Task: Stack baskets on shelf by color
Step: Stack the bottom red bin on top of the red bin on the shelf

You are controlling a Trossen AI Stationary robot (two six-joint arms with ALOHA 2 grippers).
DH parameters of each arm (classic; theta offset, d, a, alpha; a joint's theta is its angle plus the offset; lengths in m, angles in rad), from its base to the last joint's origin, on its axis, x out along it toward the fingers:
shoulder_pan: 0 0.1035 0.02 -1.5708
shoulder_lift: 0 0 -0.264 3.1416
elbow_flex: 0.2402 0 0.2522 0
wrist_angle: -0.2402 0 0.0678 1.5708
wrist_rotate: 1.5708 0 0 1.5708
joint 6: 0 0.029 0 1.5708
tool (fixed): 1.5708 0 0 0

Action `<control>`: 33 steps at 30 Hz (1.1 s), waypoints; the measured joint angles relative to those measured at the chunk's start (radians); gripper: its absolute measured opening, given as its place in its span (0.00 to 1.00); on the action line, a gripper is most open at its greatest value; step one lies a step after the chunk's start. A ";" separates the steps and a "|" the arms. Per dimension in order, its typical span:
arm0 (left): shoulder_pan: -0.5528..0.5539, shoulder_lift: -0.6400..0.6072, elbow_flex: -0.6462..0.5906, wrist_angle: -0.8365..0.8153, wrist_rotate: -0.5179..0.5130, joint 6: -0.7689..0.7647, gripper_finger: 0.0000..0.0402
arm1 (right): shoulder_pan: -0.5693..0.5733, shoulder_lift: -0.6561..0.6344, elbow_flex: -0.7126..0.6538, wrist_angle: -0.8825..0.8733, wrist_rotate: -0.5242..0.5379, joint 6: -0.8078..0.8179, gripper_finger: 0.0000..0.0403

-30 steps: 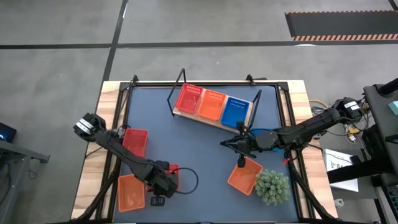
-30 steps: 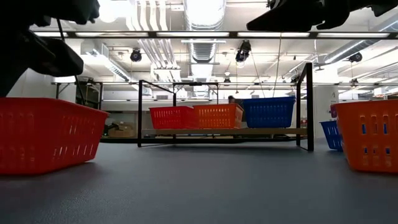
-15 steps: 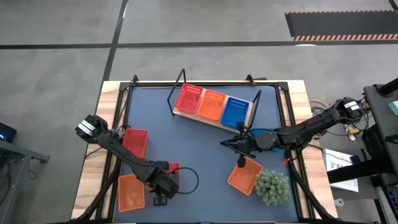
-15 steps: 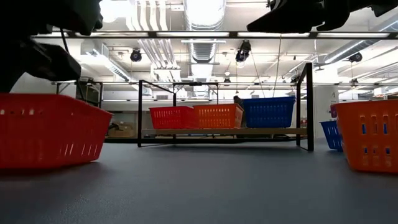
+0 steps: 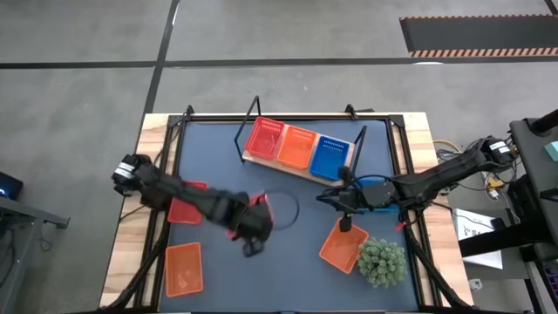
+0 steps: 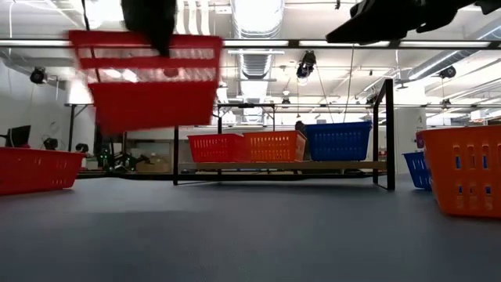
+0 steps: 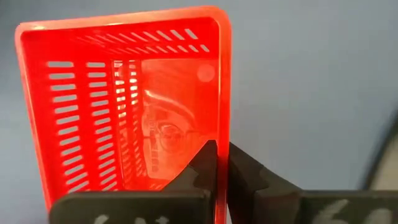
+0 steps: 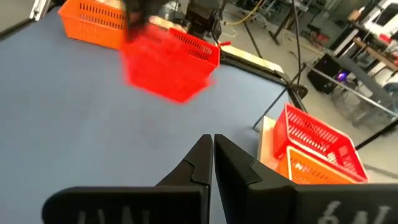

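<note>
My left gripper is shut on a red basket, which hangs in the air over the table's left middle. In the high view the gripper covers most of that basket. The wooden shelf at the far middle holds a red basket, an orange one and a blue one side by side. My right gripper is shut and holds nothing, hovering right of centre. My left gripper pinches the rim of one long side wall of the red basket, toward one end of that wall. One finger is inside the basket and the other outside. The fingers come from above, pointing steeply down. The basket hangs below them, clear of the table.
Another red basket sits at the table's left, partly under my left arm. An orange basket lies at the near left and one more at the near right, beside a green spiky plant. Black wire frames end the shelf.
My left gripper has risen and swung from the near left toward the table's middle and far edge, carrying the red basket. The basket, which stood on the table a second ago, now hangs lifted clear. My right arm has kept still.
</note>
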 joint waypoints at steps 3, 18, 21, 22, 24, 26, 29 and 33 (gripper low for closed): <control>0.092 0.000 0.092 -0.052 -0.080 0.002 0.00 | 0.000 -0.020 0.000 -0.035 0.000 0.026 0.02; 0.617 0.002 0.230 0.155 -0.138 0.258 0.00 | 0.000 -0.045 0.000 -0.130 0.000 0.059 0.02; 0.677 0.015 0.224 0.178 -0.117 0.254 0.00 | 0.000 -0.050 0.000 -0.145 0.000 0.060 0.02; 0.690 0.024 0.224 0.177 -0.117 0.254 0.00 | 0.000 -0.050 0.000 -0.144 0.000 0.061 0.02; 0.705 0.039 0.224 0.174 -0.117 0.253 0.00 | 0.000 -0.051 0.000 -0.146 0.000 0.063 0.02; 0.708 0.051 0.223 0.172 -0.116 0.238 0.00 | 0.000 -0.051 0.000 -0.147 0.000 0.063 0.02; 0.708 0.078 0.222 0.172 -0.116 0.229 0.00 | 0.000 -0.051 0.000 -0.151 -0.001 0.062 0.02; 0.710 0.121 0.220 0.172 -0.116 0.228 0.00 | 0.000 -0.051 0.000 -0.150 -0.001 0.061 0.02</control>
